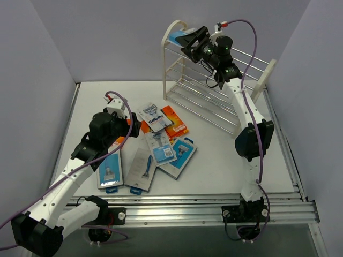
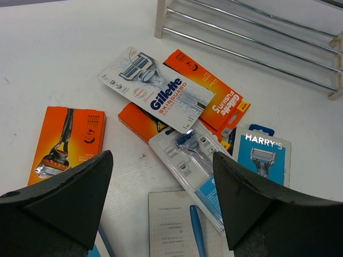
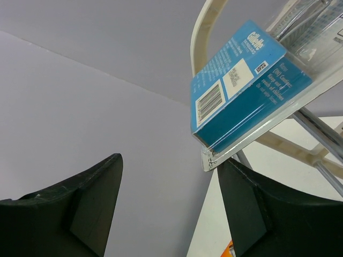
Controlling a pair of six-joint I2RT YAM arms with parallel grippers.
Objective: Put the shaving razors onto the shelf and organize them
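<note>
The left tool (image 2: 161, 160) hangs over the loose pile on the desk (image 1: 214, 155), its jaws wide apart with nothing between them. Topmost in the pile lies a white card reading "Gillette SKINGUARD" (image 2: 161, 91), tilted across an orange box (image 2: 136, 120). Just beside it is an orange box (image 2: 217, 99) printed "Gillette FUSION5", which reads upside down from this side. A blue-and-grey card (image 2: 262, 155) says "HARRY'S". A clear blister pack (image 2: 187, 152) with a blue razor lies under the white card's corner. A third orange box (image 2: 67, 139) sits apart at the left.

A strip of bare desk runs between the pile and the lowest rods of the shelf (image 1: 172, 29).

The right tool (image 3: 170, 160) is up at the shelf's top tier, jaws apart and gripping nothing. A teal pack (image 3: 241, 80), marked "Gillette" and bearing a barcode, rests there beside the arched end frame.
</note>
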